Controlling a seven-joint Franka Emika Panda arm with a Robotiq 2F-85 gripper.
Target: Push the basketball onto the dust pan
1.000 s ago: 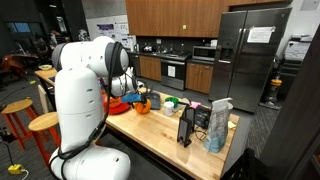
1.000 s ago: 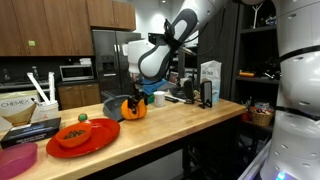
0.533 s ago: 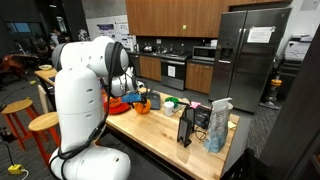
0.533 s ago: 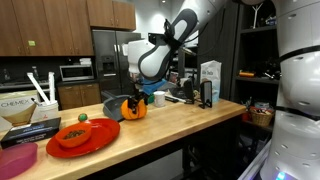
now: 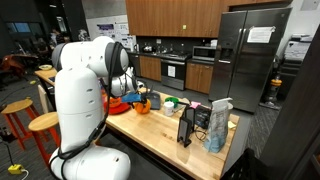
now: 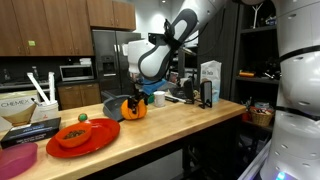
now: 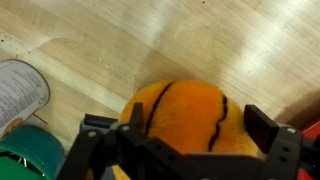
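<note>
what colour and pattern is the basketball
The basketball is orange with thin dark seam lines; wrist view shows it best.

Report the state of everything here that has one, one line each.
claw: open, straddling the basketball.
basketball: resting on the counter, not on the dust pan.
dust pan: flat on the counter, apart from the basketball.
fridge: doors shut.

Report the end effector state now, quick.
End effector: open, straddling the basketball; whether it touches the ball cannot be told.
</note>
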